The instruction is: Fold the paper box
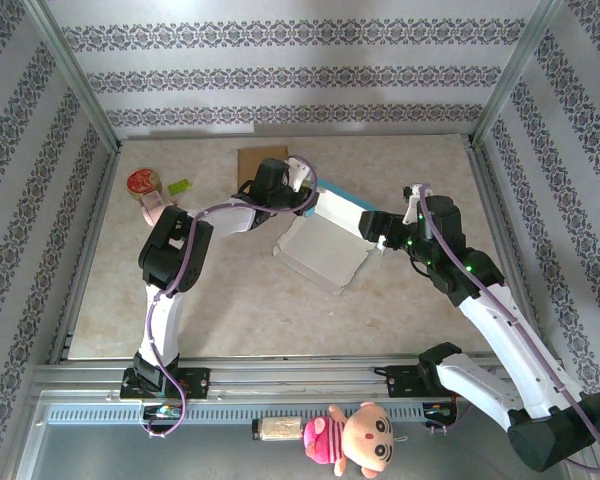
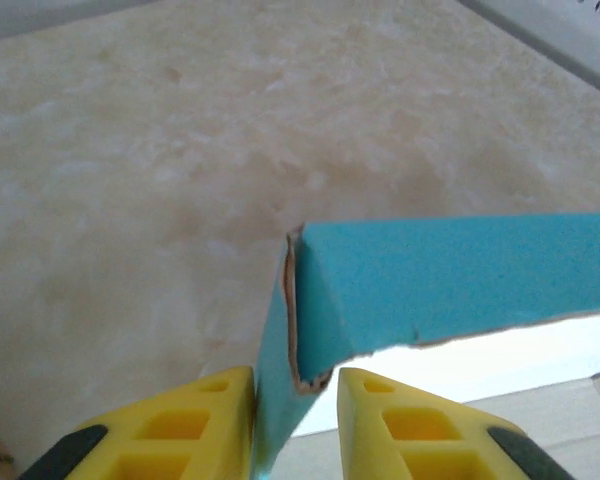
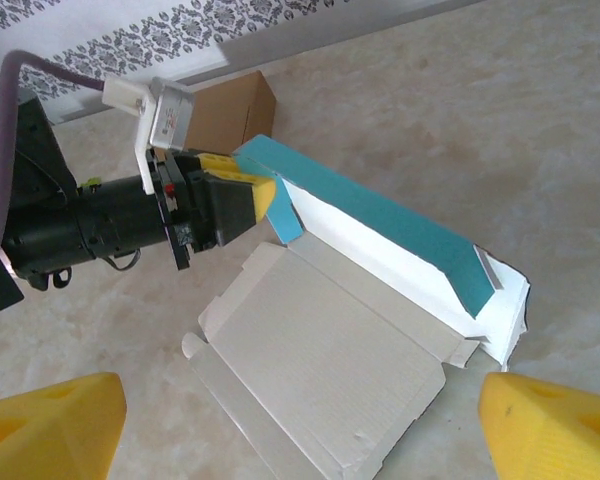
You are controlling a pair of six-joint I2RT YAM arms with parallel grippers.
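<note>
Two yellow fingertips of the left claw (image 2: 295, 380) poke up at the bottom edge, flanking the raised corner of the teal-and-white cardboard box (image 2: 450, 275). Whether they pinch it I cannot tell. The pale marbled counter (image 2: 180, 150) spreads behind.

From the right wrist, the right claw (image 3: 302, 400) gapes wide, holding nothing, above the half-unfolded box mid-frame.

Overhead, the box lies centre-frame between both claws. If that corner slips free, the standing wall will likely flop flat, since nothing else braces it.

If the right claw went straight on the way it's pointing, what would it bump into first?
Most likely the paper box. Its flat white panel lies straight ahead of the wide-open right claw. How far off it is, the wrist view doesn't make clear.
</note>
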